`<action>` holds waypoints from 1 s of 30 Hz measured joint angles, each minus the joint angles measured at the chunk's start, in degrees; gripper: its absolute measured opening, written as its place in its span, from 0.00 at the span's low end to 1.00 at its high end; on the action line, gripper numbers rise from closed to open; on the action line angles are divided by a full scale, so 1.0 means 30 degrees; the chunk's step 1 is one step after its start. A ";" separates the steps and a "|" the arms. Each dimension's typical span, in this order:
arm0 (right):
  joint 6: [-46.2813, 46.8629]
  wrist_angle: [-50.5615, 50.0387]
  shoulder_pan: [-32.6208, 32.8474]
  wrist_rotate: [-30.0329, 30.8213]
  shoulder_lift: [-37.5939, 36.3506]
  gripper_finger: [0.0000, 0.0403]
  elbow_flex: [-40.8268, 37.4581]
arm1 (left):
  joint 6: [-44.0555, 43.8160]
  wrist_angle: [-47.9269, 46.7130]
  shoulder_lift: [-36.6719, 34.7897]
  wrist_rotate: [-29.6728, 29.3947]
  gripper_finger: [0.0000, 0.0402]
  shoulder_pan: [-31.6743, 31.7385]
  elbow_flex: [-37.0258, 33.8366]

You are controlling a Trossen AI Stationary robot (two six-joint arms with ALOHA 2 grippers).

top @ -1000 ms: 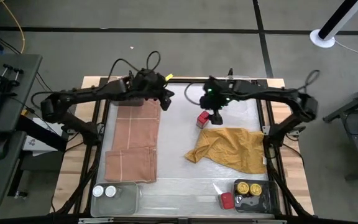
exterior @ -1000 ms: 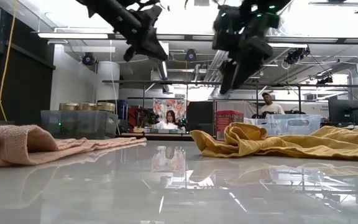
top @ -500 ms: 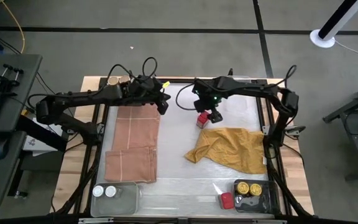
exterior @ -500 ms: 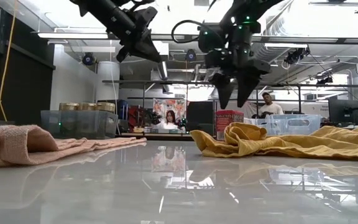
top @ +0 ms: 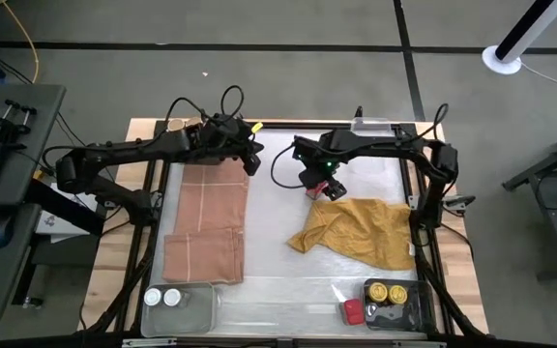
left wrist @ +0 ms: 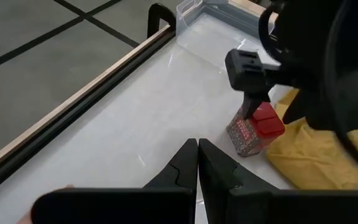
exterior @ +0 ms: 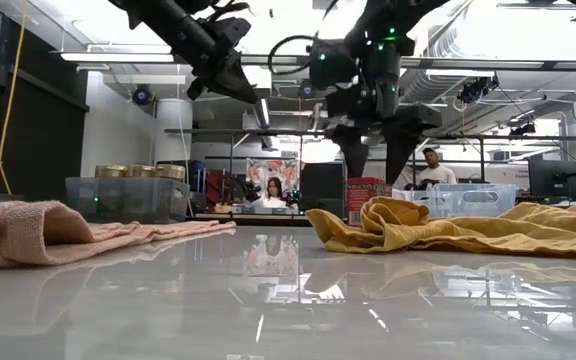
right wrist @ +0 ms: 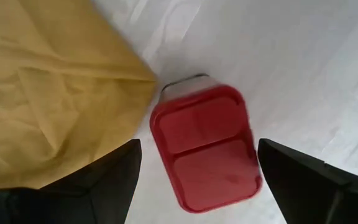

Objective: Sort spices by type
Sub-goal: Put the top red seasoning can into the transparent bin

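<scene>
A red-lidded spice jar [top: 313, 186] stands on the white table by the far edge of the mustard cloth [top: 356, 230]. My right gripper [right wrist: 197, 149] is open and points down over it, a finger on each side of the lid [right wrist: 204, 146], just above it in the low view [exterior: 375, 170]. My left gripper [left wrist: 197, 155] is shut and hangs over the far end of the pink cloth [top: 208, 217]. Two white-lidded jars [top: 162, 298] sit in the near-left tray. Two yellow-lidded jars [top: 387, 290] sit in the near-right tray, and another red-lidded jar [top: 353, 310] is beside it.
A clear tray [top: 370, 124] sits at the far edge, right of centre. In the low view, a tray of tan-lidded jars [exterior: 128, 190] stands beyond the pink cloth. White tabletop lies bare between the two cloths. People show in the room behind.
My right gripper has come down toward the red-lidded jar and swung from a slant to pointing straight down, its fingers now on either side of the lid. The jar has stayed where it was.
</scene>
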 joint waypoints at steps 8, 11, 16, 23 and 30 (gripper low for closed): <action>0.0275 0.0666 0.0390 0.1591 0.1284 0.78 -0.0007 | 0.0316 -0.0032 0.0000 0.0123 0.00 0.0039 0.0000; 0.0858 0.0937 0.0328 0.2696 0.1468 0.72 -0.0029 | 0.0388 -0.0039 0.0000 0.0125 0.00 0.0039 0.0000; 0.2030 0.0895 -0.0238 0.2737 0.1014 0.51 0.0168 | 0.1451 -0.0057 -0.0369 0.0288 0.00 0.0079 0.0000; 0.5410 0.0220 -0.2723 0.2756 -0.1715 0.52 0.0685 | 0.3005 0.0070 -0.1054 0.0315 0.00 0.1029 0.0015; 1.1988 -0.0058 -0.6783 0.3875 -0.5756 0.52 0.0641 | 0.3208 0.0153 -0.0945 0.0659 0.00 0.2458 0.0029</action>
